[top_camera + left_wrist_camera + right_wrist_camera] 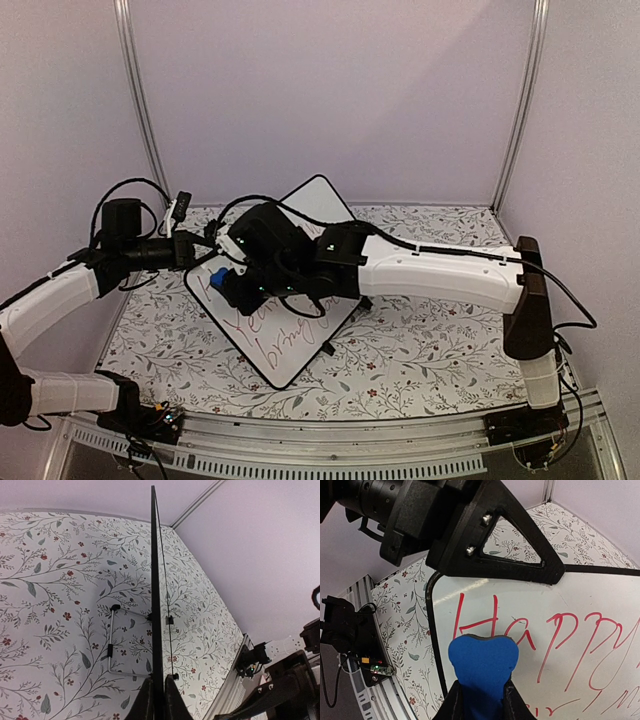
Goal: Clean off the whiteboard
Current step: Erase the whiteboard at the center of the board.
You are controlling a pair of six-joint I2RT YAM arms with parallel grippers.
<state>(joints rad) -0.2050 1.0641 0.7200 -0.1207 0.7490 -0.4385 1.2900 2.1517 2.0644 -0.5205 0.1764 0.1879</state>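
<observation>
The whiteboard (318, 203) lies slanted on the table, with red handwriting (262, 340) across its near half. In the left wrist view the whiteboard (154, 580) is seen edge-on, and my left gripper (158, 704) is shut on its black rim. My left gripper (203, 250) holds the board at its left edge. My right gripper (482, 702) is shut on a blue eraser (482, 665), which hangs close over the whiteboard (580, 605) near the red "H". From above, the eraser (214, 279) shows beside the right gripper (238, 288), over the board's left part.
A floral cloth (420, 350) covers the table. The board's wire stand (111, 640) and small black feet (327, 349) show beneath it. An aluminium rail (330, 445) runs along the near edge. Purple walls and metal posts (520, 100) close the back.
</observation>
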